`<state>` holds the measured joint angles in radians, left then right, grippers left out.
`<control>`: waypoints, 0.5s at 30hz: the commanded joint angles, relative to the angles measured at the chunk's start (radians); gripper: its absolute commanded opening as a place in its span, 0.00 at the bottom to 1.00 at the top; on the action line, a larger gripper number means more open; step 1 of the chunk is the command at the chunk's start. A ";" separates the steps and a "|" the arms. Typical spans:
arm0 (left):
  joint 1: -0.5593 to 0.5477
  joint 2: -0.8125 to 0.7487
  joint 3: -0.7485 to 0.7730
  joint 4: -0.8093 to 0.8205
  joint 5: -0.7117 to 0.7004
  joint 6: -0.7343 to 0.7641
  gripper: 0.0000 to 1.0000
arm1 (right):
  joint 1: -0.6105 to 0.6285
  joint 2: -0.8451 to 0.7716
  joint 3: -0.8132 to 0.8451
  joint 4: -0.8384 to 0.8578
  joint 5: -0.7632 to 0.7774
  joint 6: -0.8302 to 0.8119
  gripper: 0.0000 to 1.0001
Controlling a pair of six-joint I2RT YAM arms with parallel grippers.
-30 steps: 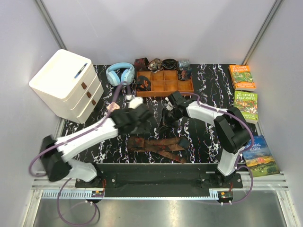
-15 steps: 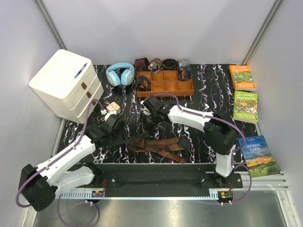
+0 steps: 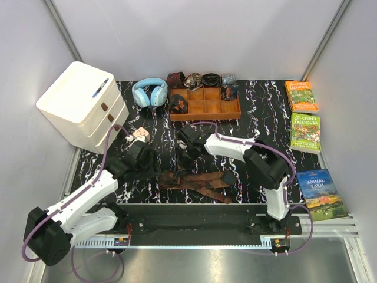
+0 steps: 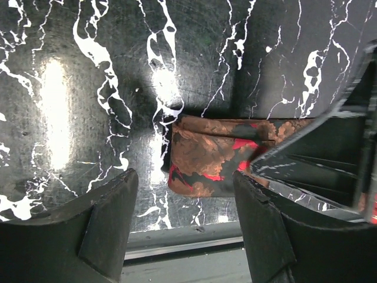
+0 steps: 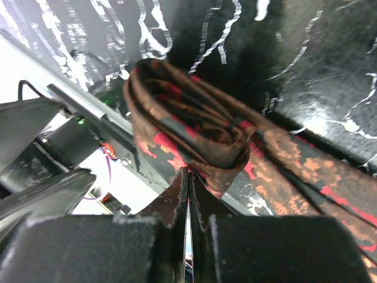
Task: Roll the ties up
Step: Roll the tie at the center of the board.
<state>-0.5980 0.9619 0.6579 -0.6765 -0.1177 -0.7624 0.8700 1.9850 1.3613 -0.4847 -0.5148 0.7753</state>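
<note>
The ties lie flat and overlapped near the table's front edge, dark brown with a reddish-tan pattern. My left gripper hovers open just left of their left end. In the left wrist view that end of the tie lies ahead between the fingers, untouched. My right gripper is shut above the same end. In the right wrist view its tips meet the lower edge of a folded-over loop of tie. No fabric shows between the jaws.
An orange-brown compartment tray stands at the back, with rolled items in and behind it. Blue headphones and a white drawer unit are at the back left. Books line the right side. The front rail runs just below the tie.
My left arm has drawn back slightly to the ties' left end. The right gripper has moved left and toward the front, and now sits over that same end.
</note>
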 commanded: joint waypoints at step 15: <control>0.006 0.078 -0.162 0.271 0.112 -0.051 0.61 | -0.005 0.035 -0.065 0.008 0.055 -0.059 0.03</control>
<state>-0.5972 1.0115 0.5224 -0.5201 -0.0444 -0.7959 0.8692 1.9995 1.3178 -0.4736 -0.5117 0.7467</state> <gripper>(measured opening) 0.625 0.040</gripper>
